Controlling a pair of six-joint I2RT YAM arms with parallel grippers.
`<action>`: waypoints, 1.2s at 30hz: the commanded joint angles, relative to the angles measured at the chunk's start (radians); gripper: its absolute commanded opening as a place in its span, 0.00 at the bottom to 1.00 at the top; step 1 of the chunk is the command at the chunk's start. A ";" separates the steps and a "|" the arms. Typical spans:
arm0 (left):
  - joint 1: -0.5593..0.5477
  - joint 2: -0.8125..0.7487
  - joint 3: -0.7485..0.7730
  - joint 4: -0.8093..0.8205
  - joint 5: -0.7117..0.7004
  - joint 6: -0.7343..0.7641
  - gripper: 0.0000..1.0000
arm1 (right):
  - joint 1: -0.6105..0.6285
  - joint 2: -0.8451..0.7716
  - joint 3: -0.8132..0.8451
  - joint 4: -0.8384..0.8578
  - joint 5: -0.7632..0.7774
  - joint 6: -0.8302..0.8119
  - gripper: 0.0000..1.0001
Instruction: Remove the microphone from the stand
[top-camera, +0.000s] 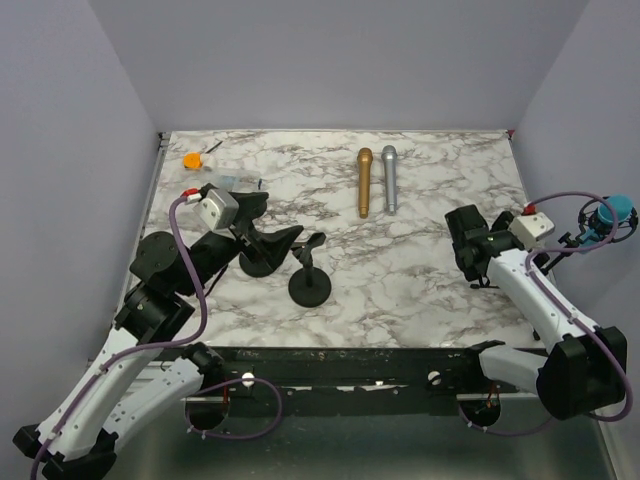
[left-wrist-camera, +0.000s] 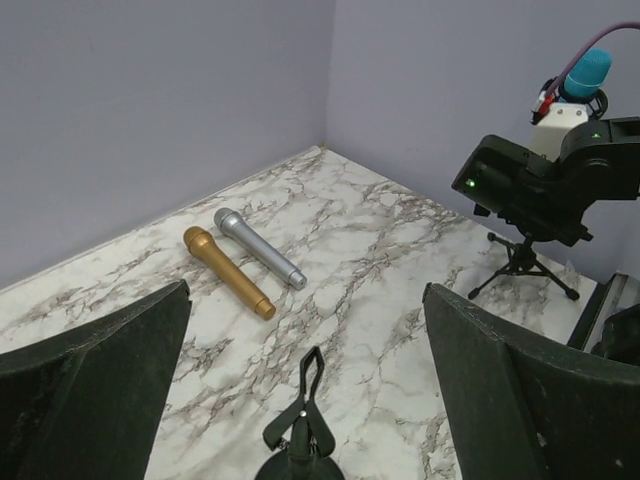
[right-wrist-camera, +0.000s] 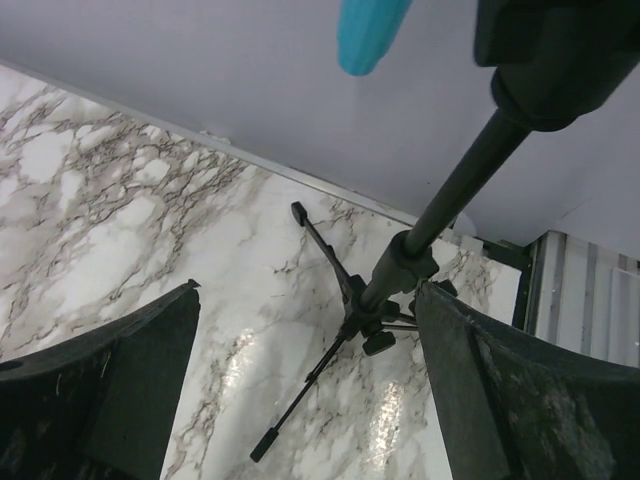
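The right tool (right-wrist-camera: 308, 292) has its jaws wide apart with nothing between them. It is aimed low, at the pole and legs of the tripod stand (right-wrist-camera: 405, 262), not at the blue microphone (right-wrist-camera: 368, 30). The microphone sits in the black holder (right-wrist-camera: 555, 60) at the stand's top, above the tool, and only its lower end shows in the wrist view. The stand is on the table (top-camera: 420, 270), close to the right edge with the wall just behind it. The main risk, as I judge it, is height: if the tool closes where it is, it would catch the pole, not the microphone, and any pull would drag or tip the whole stand. The thin legs look light, and nothing braces them. Even a grip on the microphone could lift the stand with it if the holder clings, and a sideways tug could topple the stand off the table edge. The left tool (left-wrist-camera: 308, 300) is well to the left of the stand, also spread wide and empty, so it offers no support. It hovers over a second, round-base stand (top-camera: 310, 285) whose clip is bare. A gold microphone (top-camera: 365, 182) and a silver microphone (top-camera: 389, 180) lie side by side on the table, left of the tripod stand, farther back and well clear of it.
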 joint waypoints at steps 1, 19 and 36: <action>-0.033 -0.016 -0.010 -0.003 -0.077 0.051 0.99 | -0.020 -0.007 0.027 -0.098 0.130 0.115 0.88; -0.050 -0.011 -0.039 0.022 -0.099 0.061 0.99 | -0.203 -0.013 -0.064 0.598 0.069 -0.450 0.85; -0.054 0.030 -0.055 0.029 -0.129 0.084 0.98 | -0.273 -0.031 -0.194 0.909 -0.177 -0.662 0.39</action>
